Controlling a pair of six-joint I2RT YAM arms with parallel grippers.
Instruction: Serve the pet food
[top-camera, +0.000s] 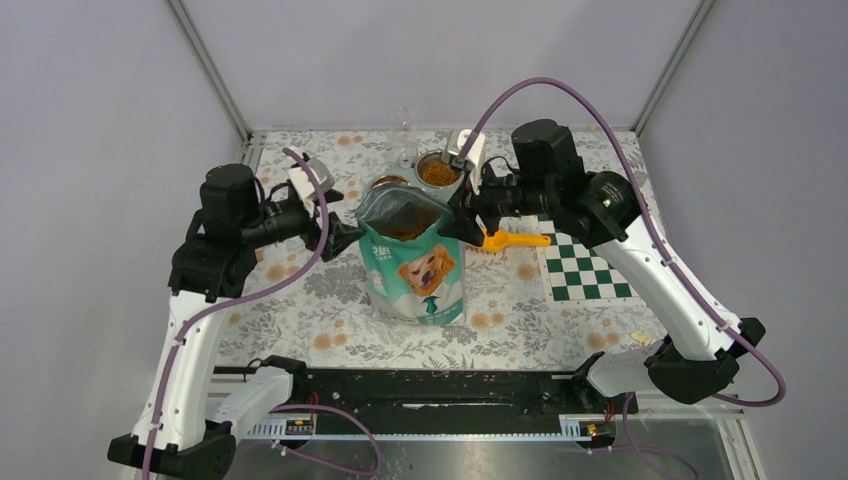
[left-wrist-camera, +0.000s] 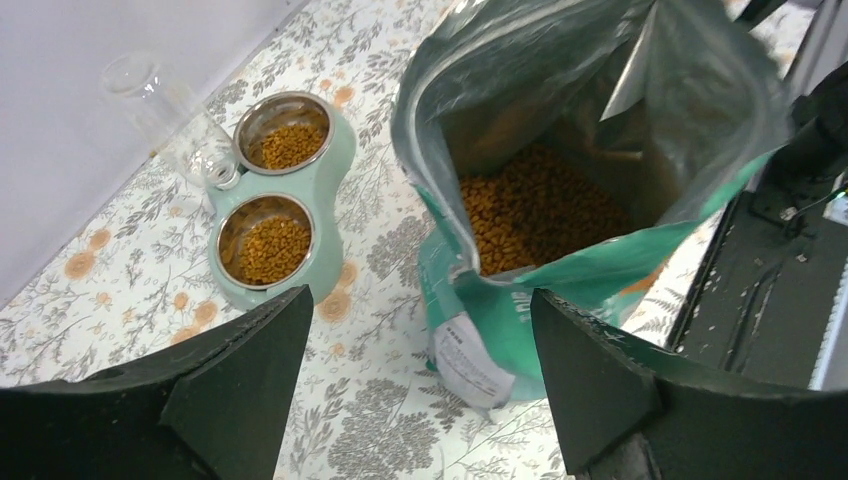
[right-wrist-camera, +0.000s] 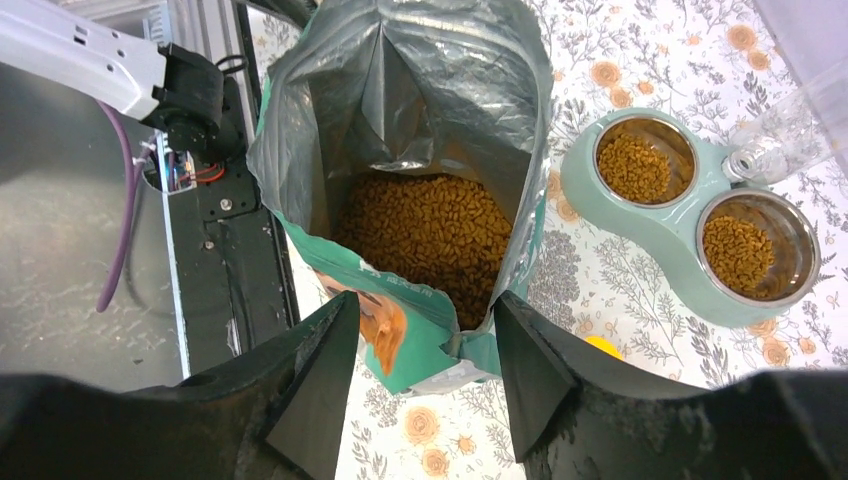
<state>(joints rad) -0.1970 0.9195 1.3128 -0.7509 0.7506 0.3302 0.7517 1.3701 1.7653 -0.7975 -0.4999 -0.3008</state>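
Nothing can be read from here: the white lettering on the bag (top-camera: 415, 272) is too small, and the print on its white label (left-wrist-camera: 466, 362) is blurred.

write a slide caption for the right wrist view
Wrist view past the open right gripper into the opened bag of pet food; feeder bowls also filled.

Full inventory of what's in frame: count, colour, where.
bag: 1, teal and white, standing mid-table, top open
feeder: 1, mint green, two steel bowls, behind the bag
pet food: loose kibble, brown, in the bag and both bowls
bottle: 1, clear, behind the feeder
scoop: 1, yellow, lying right of the bag
checkered mat: 1, green and white, table's right side
tablecloth: 1, floral, over the table
left gripper: black, open, left of the bag
right gripper: black, open, above the bag
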